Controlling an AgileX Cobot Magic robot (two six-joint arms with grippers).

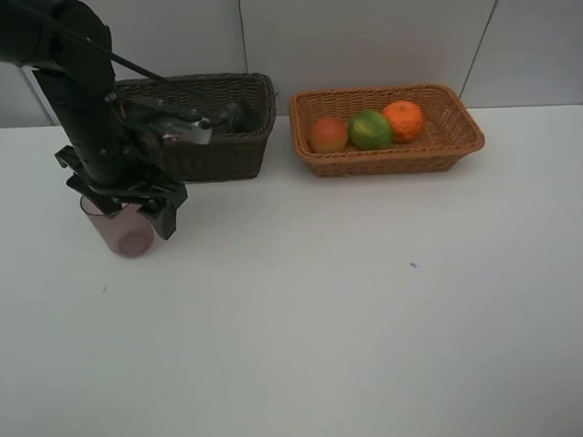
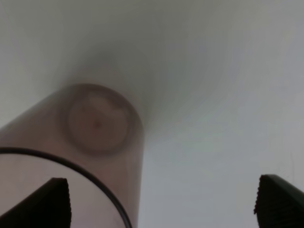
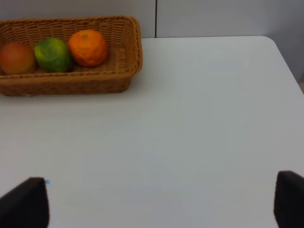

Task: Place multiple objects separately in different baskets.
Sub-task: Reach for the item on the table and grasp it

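Translucent mauve plastic cup (image 1: pixel 124 229) upright, left of frame, on smooth white table (image 1: pixel 356 304); left gripper (image 1: pixel 130 204) spread wide over it, nothing grasped. Right gripper (image 3: pixel 161 202) released. Three round fruits in woven tan wicker basket (image 1: pixel 455 144), upper right.

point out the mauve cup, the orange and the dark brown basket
mauve cup (image 1: pixel 126 235): exterior high view, lower side wall.
orange (image 1: pixel 403 120): exterior high view, middle of the peel.
dark brown basket (image 1: pixel 223 155): exterior high view, front wicker wall.
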